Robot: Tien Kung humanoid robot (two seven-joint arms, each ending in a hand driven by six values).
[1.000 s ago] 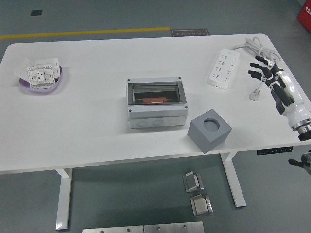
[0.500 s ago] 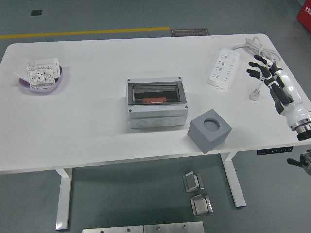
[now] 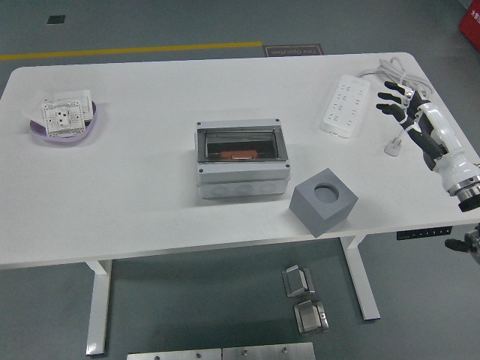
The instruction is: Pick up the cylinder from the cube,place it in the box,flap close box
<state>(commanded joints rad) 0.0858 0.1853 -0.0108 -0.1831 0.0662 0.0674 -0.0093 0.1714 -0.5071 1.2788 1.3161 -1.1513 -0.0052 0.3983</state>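
Note:
A grey cube [image 3: 324, 202] stands near the table's front edge, right of centre, with a round grey cylinder [image 3: 327, 192] sunk in its top. A grey box [image 3: 241, 160] with a dark transparent flap sits at the table's centre; an orange part [image 3: 238, 155] shows inside. My right hand [image 3: 401, 107] is over the table's right side, fingers spread and empty, well right of and beyond the cube, next to the power strip. Part of my left hand shows at the right edge, below the right arm.
A white power strip [image 3: 345, 104] with its cable and plug [image 3: 393, 148] lies at the back right. A purple dish [image 3: 66, 124] holding white socket plates sits at the far left. Metal parts lie on the floor below the table.
My right hand has moved a little farther away and up the picture, towards the power strip, still with fingers spread. My left hand has also moved a little; nothing else has moved.

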